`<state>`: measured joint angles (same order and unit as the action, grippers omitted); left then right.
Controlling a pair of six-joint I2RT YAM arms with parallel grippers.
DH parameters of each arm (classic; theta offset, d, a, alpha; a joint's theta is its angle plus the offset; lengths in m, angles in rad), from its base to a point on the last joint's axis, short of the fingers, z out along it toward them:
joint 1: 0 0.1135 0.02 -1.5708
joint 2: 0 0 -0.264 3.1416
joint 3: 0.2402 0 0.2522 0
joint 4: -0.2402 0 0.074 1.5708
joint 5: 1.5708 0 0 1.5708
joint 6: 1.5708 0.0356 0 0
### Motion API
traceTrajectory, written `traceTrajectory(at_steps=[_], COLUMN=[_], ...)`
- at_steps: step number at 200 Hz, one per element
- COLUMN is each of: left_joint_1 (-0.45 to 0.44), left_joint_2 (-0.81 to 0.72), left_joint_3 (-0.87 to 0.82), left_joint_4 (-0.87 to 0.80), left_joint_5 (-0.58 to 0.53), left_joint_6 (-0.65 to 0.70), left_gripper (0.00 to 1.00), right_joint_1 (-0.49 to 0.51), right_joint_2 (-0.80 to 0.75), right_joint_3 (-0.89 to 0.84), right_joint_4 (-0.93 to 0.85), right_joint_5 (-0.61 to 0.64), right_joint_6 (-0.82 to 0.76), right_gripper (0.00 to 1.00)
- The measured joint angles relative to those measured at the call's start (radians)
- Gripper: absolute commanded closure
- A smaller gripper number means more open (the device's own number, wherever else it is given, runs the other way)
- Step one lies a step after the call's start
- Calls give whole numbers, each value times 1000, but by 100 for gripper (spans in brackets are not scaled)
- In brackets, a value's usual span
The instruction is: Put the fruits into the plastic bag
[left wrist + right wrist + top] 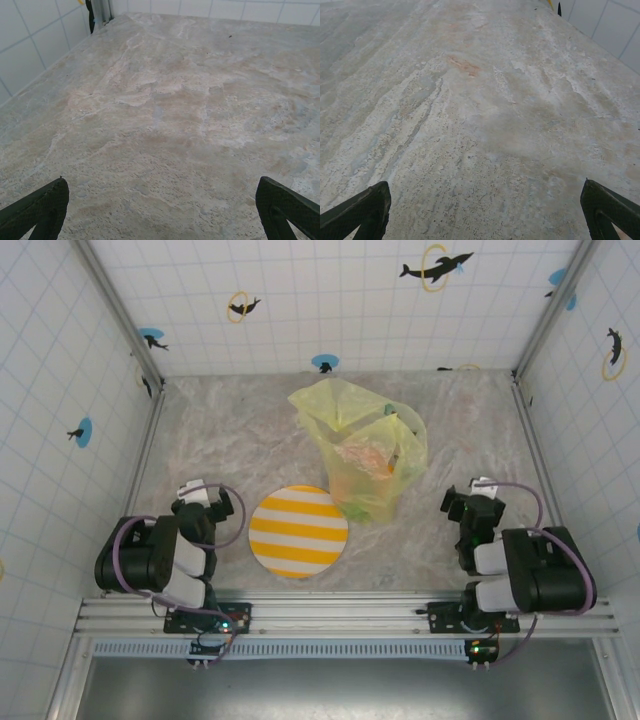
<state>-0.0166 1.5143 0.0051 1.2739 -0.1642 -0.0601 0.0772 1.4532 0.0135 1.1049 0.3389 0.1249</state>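
From above, the crinkly translucent yellow-green plastic bag is standing mouth-up on the marbled grey desk, keeping the small round toy fruits inside.

Left wrist: the left end effector is gaping, empty.

Right wrist: the right end effector is gaping, empty.

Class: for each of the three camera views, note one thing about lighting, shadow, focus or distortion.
Top external: soft even light, faint shadow beside the plastic bag; walls splay outward, wide-angle. Left wrist: table evenly lit, fingertips of the left tool dark, underexposed. Right wrist: table's far end paler, softer.
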Motion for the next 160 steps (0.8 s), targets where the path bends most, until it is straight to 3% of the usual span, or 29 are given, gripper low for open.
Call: traceTrajectory(at_steps=[65, 160], left_joint_1=[0, 0], left_joint_2=[0, 0], left_joint_3=[0, 0], left_joint_4=[0, 0], left_joint_5=[0, 0], left_joint_6=[0, 0], left_gripper=[2, 2], right_joint_1=[-1, 0], right_joint_2=[61, 61], right_joint_3=[-1, -2], right_joint_4=[125, 133], right_joint_5=[-21, -23], right_joint_6=[-11, -14], right_gripper=[0, 0])
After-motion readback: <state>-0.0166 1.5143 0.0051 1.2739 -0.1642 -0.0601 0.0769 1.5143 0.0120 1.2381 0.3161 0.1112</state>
